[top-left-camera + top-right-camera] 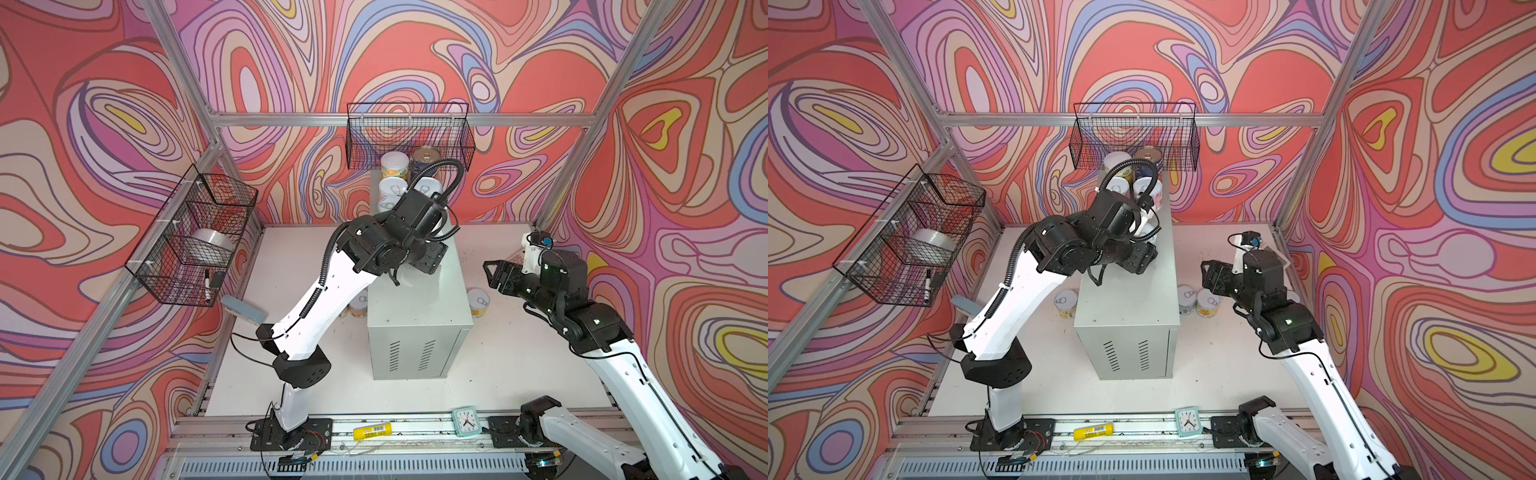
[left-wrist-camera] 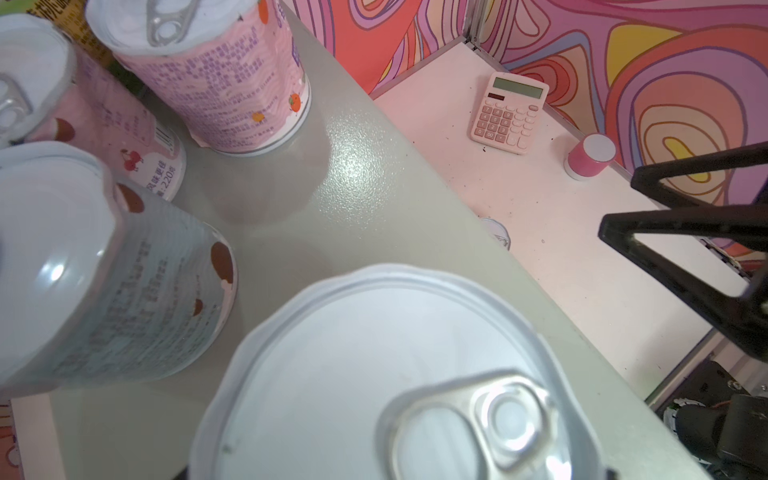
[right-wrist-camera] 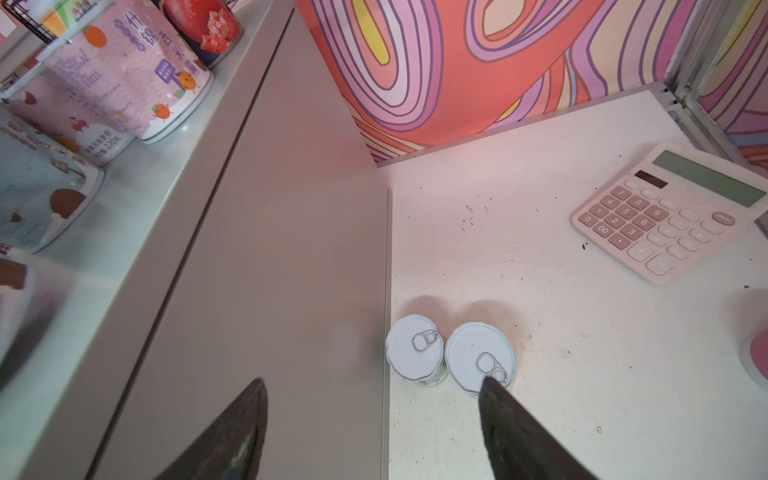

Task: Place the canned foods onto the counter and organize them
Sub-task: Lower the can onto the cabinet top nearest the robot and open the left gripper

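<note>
Leaning over counter (image 1: 419,299), left arm (image 1: 320,299) bends sharply.

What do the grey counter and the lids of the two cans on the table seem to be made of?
Counter: probably painted sheet metal; glossy grey top, punched vent slots. Can lids: likely white-coated metal; matte white surface, pull tabs.
</note>
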Robot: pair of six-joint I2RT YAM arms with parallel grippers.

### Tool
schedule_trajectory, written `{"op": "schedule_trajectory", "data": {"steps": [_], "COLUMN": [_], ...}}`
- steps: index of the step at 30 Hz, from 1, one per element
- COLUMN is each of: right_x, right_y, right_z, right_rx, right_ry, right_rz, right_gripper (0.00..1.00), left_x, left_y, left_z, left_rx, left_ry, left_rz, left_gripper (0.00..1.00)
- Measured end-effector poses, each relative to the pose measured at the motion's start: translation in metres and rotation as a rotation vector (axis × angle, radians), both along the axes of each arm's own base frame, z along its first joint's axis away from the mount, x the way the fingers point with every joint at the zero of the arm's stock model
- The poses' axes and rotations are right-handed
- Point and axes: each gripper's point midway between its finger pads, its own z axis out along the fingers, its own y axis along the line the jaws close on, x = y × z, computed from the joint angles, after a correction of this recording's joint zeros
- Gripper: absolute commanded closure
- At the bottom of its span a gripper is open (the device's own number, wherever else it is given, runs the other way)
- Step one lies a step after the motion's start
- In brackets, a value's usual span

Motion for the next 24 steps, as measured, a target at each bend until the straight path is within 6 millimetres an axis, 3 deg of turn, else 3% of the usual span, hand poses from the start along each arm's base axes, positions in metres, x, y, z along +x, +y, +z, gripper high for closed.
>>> {"op": "schedule_trajectory", "data": {"steps": [4,5,7,12,17,21,24], "right_x": [0.0,0.0,0.0,-0.001,-0.005,-0.011,-0.015], "right_y": [0.003,0.004,0.005,0.009,0.016,0.024,0.032], "right_z": [0.003,0.003,0.004,0.011,0.045,0.072,0.087], "right_rx": [0.014,0.016,0.021,0.032,0.05,0.065,0.081], "right_ry": [-0.01,-0.011,-0.014,-0.026,-0.102,-0.168,-0.209], "right_rz": [0.013,0.015,0.024,0.048,0.095,0.16,0.214], "right_gripper": [0.18,0.18,0.18,0.18,0.21,0.19,0.16], "left_x": [0.008,0.008,0.01,0.016,0.018,0.015,0.007], "left_y": [-0.006,-0.007,-0.008,-0.011,-0.011,-0.002,0.016], "left_z": [0.002,0.002,0.004,0.015,0.029,0.055,0.083], "left_rx": [-0.02,-0.021,-0.024,-0.055,-0.08,-0.123,-0.16], "left_ry": [-0.029,-0.032,-0.043,-0.086,-0.128,-0.189,-0.257], "left_rz": [0.01,0.009,0.006,0.015,0.018,0.025,0.044], "left_gripper": [0.22,0.09,0.0,0.0,0.0,0.0,0.0]}}
